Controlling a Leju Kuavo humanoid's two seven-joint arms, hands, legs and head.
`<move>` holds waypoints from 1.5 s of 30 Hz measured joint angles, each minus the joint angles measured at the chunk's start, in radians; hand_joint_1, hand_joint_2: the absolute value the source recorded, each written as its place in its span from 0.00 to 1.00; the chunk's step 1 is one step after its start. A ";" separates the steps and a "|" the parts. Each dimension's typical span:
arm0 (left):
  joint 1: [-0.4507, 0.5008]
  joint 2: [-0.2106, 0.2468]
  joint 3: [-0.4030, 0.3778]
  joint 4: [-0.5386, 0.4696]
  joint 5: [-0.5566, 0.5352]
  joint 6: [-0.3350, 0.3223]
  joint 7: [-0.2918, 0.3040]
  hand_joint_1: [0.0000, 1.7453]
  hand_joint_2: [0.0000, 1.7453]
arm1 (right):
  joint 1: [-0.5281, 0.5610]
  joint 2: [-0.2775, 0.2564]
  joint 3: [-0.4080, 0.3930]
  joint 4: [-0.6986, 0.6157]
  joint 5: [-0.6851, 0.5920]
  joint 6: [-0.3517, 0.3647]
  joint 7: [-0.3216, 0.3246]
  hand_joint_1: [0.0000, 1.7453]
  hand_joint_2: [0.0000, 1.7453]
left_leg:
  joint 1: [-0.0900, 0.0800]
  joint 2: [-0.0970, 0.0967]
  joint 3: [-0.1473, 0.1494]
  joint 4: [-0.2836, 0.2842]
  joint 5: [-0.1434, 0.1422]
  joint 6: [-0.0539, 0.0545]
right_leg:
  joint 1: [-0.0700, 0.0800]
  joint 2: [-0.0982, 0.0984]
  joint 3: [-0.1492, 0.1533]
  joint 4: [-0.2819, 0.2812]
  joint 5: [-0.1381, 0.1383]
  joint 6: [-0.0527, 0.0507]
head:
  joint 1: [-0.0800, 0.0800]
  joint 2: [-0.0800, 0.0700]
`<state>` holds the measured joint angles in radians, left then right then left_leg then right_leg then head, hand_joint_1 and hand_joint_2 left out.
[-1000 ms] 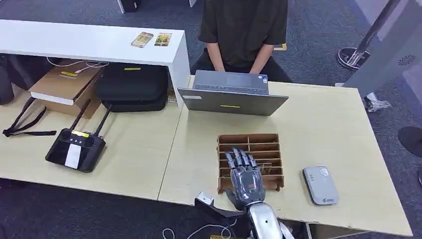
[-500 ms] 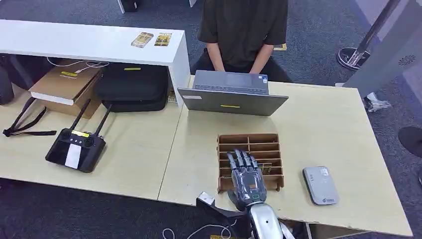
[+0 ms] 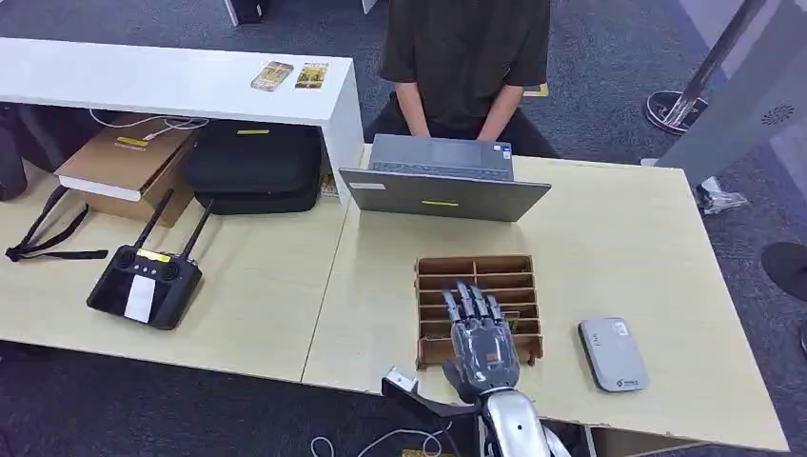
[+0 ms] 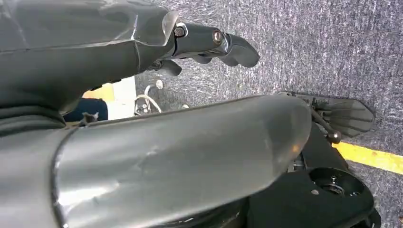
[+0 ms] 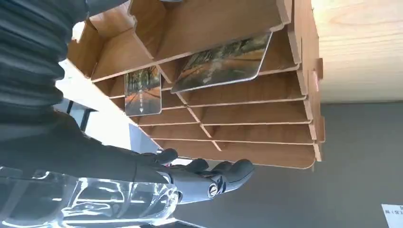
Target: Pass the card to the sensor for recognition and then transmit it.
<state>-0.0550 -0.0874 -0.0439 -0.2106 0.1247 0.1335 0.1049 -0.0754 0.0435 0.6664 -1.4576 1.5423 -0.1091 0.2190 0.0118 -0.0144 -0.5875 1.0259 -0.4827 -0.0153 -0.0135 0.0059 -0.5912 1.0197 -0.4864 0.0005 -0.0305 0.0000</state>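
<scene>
On the left half of the pale wood-grain table (image 3: 619, 238) lies a black remote controller (image 3: 143, 286) with two stick antennas, matte plastic, flat and boxy. At the far edge of the right half stands a grey laptop (image 3: 442, 181), and a person (image 3: 466, 57) in a dark shirt sits behind it. Near the front edge sits the brown card rack (image 3: 476, 271), thin laser-cut board slotted into shallow rows. The right hand (image 3: 483, 333) has drifted a little rightward and forward over the rack within the last second, fingers spread and holding nothing; it looks to be lining up on a slot, so the pick is not yet made. In the right wrist view two glossy cards rest in the rack: the larger card (image 5: 223, 61) leans in one slot, a smaller card (image 5: 142, 90) stands deeper in. Right of the rack lies the grey sensor (image 3: 613, 354), a smooth rounded slab. The left hand (image 4: 209, 42) hangs over carpet, fingers open and holding nothing.
</scene>
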 joint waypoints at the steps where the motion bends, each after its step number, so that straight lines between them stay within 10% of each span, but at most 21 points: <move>1: 0.000 0.000 0.000 0.000 0.000 0.000 0.000 0.00 0.00 | 0.000 0.000 0.000 0.000 0.000 0.000 0.000 0.00 1.00 | 0.000 0.000 0.000 0.000 0.000 0.000 | 0.000 0.000 0.000 0.000 0.000 0.000 | 0.000 0.000; 45: 0.002 0.000 0.014 0.000 0.001 0.011 0.000 0.00 0.00 | 0.007 0.002 0.000 0.011 0.021 0.044 -0.021 0.00 1.00 | 0.000 0.000 0.000 0.000 0.000 0.000 | 0.000 0.000 0.000 0.000 0.000 0.000 | 0.000 0.000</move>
<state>-0.0529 -0.0874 -0.0298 -0.2106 0.1255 0.1446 0.1045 -0.0682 0.0454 0.6664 -1.4469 1.5637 -0.0648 0.1976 0.0117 -0.0145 -0.5876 1.0259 -0.4827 -0.0152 -0.0136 0.0059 -0.5912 1.0196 -0.4865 0.0005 -0.0305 0.0000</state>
